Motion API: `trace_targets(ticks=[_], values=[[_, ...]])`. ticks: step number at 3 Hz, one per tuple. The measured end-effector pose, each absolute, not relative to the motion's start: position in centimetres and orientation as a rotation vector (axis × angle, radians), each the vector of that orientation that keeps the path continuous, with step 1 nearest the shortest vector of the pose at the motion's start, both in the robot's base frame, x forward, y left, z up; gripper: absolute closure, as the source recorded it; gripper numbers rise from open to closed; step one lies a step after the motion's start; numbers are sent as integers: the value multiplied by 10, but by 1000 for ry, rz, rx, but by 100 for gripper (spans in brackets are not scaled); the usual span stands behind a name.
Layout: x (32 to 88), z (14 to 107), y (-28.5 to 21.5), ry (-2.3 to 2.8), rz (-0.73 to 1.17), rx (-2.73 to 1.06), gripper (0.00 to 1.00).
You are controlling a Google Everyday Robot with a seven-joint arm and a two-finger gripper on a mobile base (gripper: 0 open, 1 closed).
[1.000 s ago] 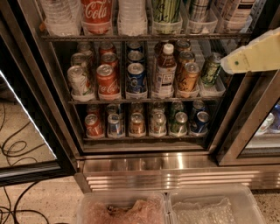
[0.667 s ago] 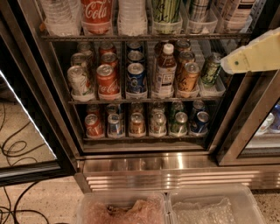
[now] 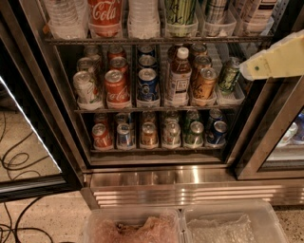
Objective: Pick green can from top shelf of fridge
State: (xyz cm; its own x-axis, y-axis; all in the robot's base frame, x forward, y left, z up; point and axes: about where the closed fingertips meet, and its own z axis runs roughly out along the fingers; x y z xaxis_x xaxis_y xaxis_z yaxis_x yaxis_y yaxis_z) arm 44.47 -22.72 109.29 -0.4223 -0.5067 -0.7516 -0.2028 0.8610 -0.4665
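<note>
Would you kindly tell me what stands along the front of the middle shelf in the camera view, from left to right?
Pale can, red can, blue can, white-capped brown bottle, orange can, dark green can, then the tool, just right of that can.

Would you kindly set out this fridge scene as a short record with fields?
fridge: door open, wire shelves full of drinks
uppermost visible shelf: green can standing right of a clear bottle; Coca-Cola can further left
tool: cream-coloured, at the right edge, level with the middle shelf, below the green can and holding nothing visible
foreground: two clear bins on the floor in front of the fridge
</note>
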Motion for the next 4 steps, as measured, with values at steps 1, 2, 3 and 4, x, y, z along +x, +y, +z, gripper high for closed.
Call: trace_targets(ticks=[1,2,3,4], values=[[445,1093,-227,2011,-374,-519,0],[439,1098,-228,2013,-379,-623,0],[440,1098,-228,2013,-380,-622,0],[440,1098,-228,2013,-380,-622,0]])
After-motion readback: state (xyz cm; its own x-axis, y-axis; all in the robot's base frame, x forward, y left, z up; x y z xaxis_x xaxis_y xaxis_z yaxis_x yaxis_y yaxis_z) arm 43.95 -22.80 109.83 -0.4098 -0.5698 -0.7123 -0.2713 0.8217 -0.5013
